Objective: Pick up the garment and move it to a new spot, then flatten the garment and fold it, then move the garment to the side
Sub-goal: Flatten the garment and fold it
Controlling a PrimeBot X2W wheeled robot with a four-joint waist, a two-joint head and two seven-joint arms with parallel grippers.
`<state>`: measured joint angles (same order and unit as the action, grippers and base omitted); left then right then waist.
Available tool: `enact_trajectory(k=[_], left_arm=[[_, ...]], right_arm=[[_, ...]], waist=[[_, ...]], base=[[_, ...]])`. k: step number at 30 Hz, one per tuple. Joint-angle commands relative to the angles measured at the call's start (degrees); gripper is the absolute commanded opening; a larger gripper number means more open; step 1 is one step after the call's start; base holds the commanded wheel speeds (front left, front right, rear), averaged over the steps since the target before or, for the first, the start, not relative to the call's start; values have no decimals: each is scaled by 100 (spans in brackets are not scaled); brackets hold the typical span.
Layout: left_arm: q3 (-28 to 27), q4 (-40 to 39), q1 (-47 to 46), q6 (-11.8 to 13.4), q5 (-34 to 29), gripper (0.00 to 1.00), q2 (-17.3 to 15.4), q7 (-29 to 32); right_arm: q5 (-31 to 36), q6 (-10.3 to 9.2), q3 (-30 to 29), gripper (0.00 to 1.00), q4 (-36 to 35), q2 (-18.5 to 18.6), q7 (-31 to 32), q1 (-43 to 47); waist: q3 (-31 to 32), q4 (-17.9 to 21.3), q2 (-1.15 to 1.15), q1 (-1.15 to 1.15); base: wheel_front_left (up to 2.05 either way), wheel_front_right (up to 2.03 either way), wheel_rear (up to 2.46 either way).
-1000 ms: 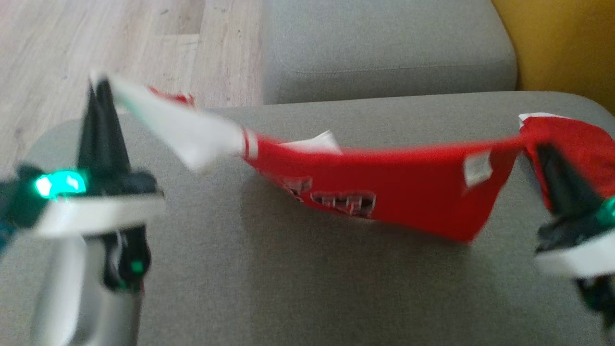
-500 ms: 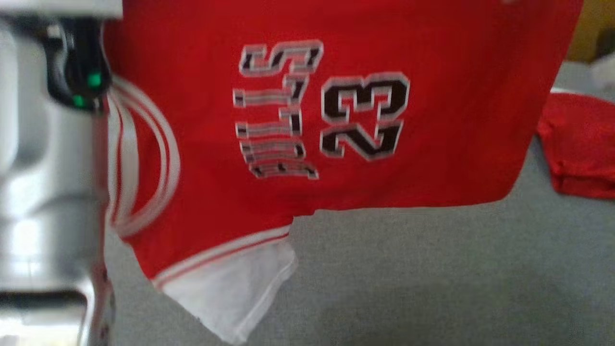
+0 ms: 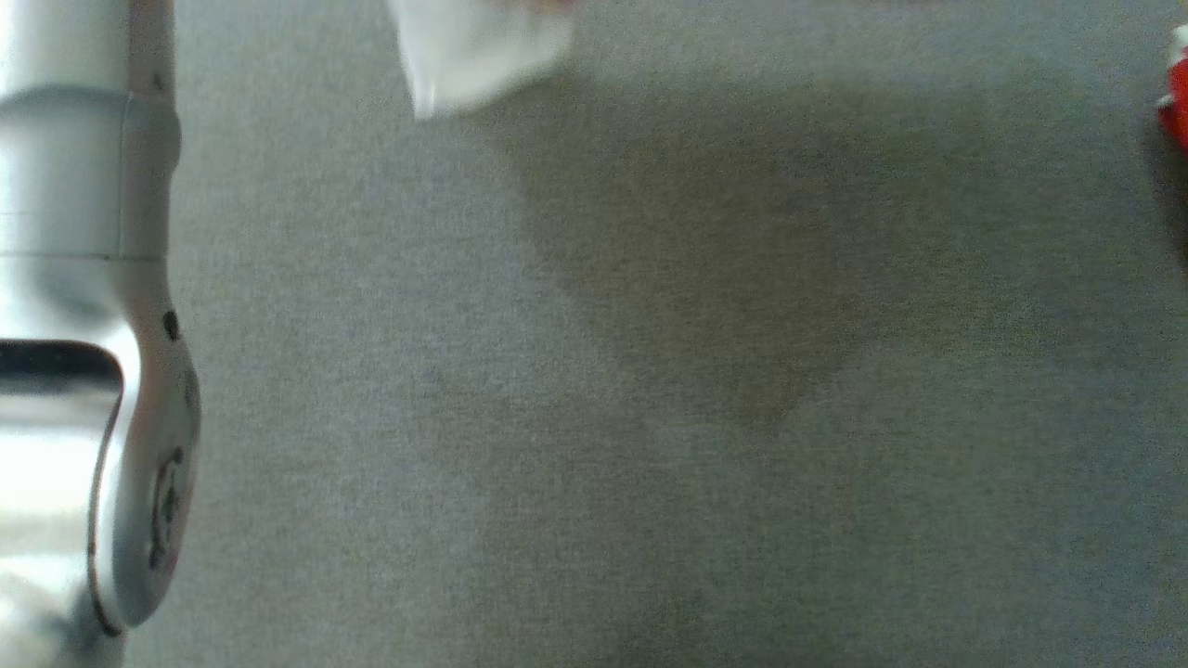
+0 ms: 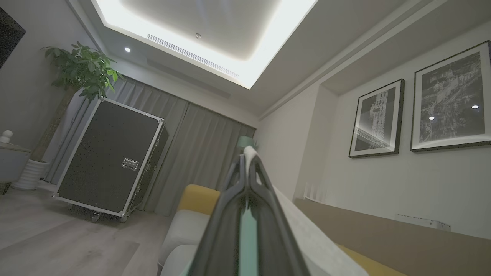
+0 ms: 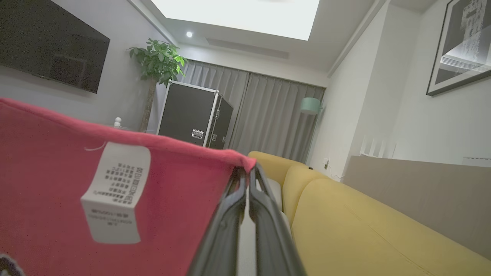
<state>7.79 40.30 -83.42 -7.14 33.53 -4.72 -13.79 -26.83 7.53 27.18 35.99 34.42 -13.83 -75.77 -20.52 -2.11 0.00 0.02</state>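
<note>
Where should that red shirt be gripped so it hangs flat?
Pinch its top edge at both corners, coming from below, as now: the right end effector holds the shirt by the red corner near the label, the left end effector its white end. Limp cloth probably hangs flat only stretched between corners.

Garment (image 5: 50,184) spreads left from right gripper (image 5: 247,172); case (image 5: 193,119) beyond, plant (image 5: 157,61) at case's left

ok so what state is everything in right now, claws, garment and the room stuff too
left claw, shut on the garment's white part
right claw, shut on its red edge
garment, held up by both claws
flight case, closed
curtains, drawn
ceiling light, on
tv, off
</note>
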Motion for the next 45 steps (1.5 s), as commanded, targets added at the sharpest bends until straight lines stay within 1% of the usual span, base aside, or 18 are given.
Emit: enact_trajectory(k=[1,4,7,10,12,14,17,20,23,27,31,35,38,42,45], left_arm=[[-3,-154,-171,-19,33,0,-222,-41],[189,-269,58,-31,238,0,-218,-89],[387,-508,639,-33,526,0,-329,-108],[615,-776,1435,-33,799,0,-446,-114],[827,-983,2087,-34,900,0,-552,-116],[908,-1233,2797,-34,962,0,-631,-117],[836,-1682,3932,-34,940,0,-696,-119],[816,-2000,5059,-27,770,0,-748,-119],[770,-2278,6055,38,667,0,-724,-119],[639,-2680,7162,168,593,0,-629,-120],[562,-3049,8033,313,537,0,-539,-120],[545,-3385,8659,444,557,0,-502,-120],[547,-3573,8884,540,597,0,-484,-77],[566,-3660,8836,602,607,0,-466,-1],[585,-3640,8517,625,597,0,-432,68]], right_arm=[[-56,-4,-3,0,-97,96,-40,-81],[-142,-4,61,0,34,228,-99,3],[-216,-4,28,0,47,275,-113,358],[-249,-4,-127,0,-58,302,-115,956],[-262,-4,-197,0,-142,305,-115,1468],[-328,-4,-263,0,-234,299,-116,2033],[-376,-4,-374,0,-413,275,-116,2919],[-425,-4,-490,0,-645,275,-116,3791],[-440,-4,-641,0,-907,250,-116,4652],[-374,-4,-875,0,-1226,204,-117,5656],[-288,-4,-1005,0,-1506,160,-117,6512],[-244,-4,-1107,0,-1733,129,-117,7167],[-272,-4,-1143,0,-1856,54,-109,7432],[-279,-4,-1190,0,-1957,-43,-16,7489],[-279,-4,-1217,0,-2014,-133,100,7370]], waist=[[-241,-129,0,-2],[-352,-210,0,-2],[-352,-259,0,-2],[-249,-321,0,-2],[-114,-352,0,-2],[61,-357,0,-2],[350,-318,0,-2],[613,-274,0,-2],[857,-210,0,-2],[1143,-115,0,-2],[1365,-47,0,-2],[1484,4,0,-2],[1502,31,0,-2],[1444,47,0,-2],[1312,49,0,-2]], base=[[0,0,0],[0,0,0],[0,0,0],[0,0,0],[0,0,0],[0,0,0],[0,0,0],[0,0,0],[0,0,0],[0,0,0],[0,0,0],[0,0,0],[0,0,0],[0,0,0],[0,0,0]])
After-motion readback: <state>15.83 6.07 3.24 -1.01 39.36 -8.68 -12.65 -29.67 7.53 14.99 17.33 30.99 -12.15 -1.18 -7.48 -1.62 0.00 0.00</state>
